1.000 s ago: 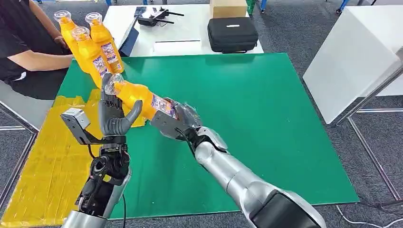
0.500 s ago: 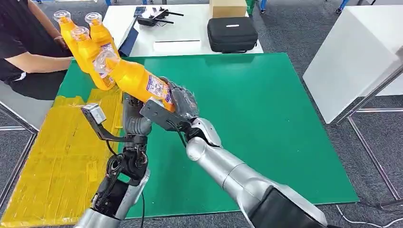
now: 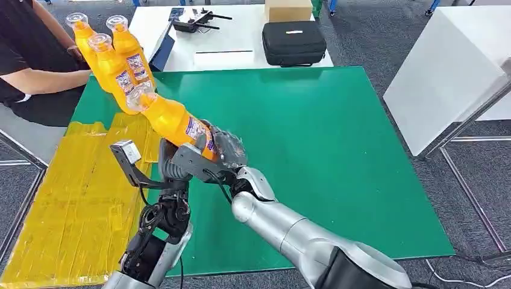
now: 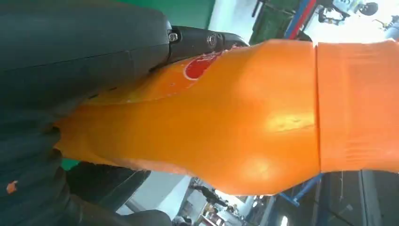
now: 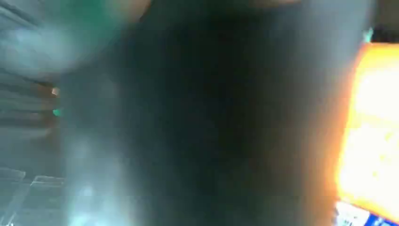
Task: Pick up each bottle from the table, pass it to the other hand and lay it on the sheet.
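Observation:
An orange bottle [image 3: 172, 120] with a clear cap hangs tilted over the green table [image 3: 337, 150], cap toward the far left. My right hand [image 3: 220, 153] grips its base. My left hand [image 3: 169, 159] reaches up under the bottle's middle, partly hidden behind the right hand. The left wrist view is close on the bottle [image 4: 244, 113], which lies between that hand's [image 4: 70, 56] thumb and fingers, touching both. In the blurred right wrist view the bottle [image 5: 371, 122] is an orange patch. The yellow sheet [image 3: 66, 198] lies on the table's left side. Three more orange bottles [image 3: 114, 66] stand upright at the far left.
A person in black [image 3: 30, 66] sits at the left, an arm by the standing bottles. Behind the green table, a white table [image 3: 241, 36] holds a black case [image 3: 294, 42], a cardboard box [image 3: 288, 9] and a controller. A white cabinet [image 3: 452, 72] stands at the right.
My right hand moved the bottle a little left and down. The left hand moved from beside the bottle's neck to under its middle.

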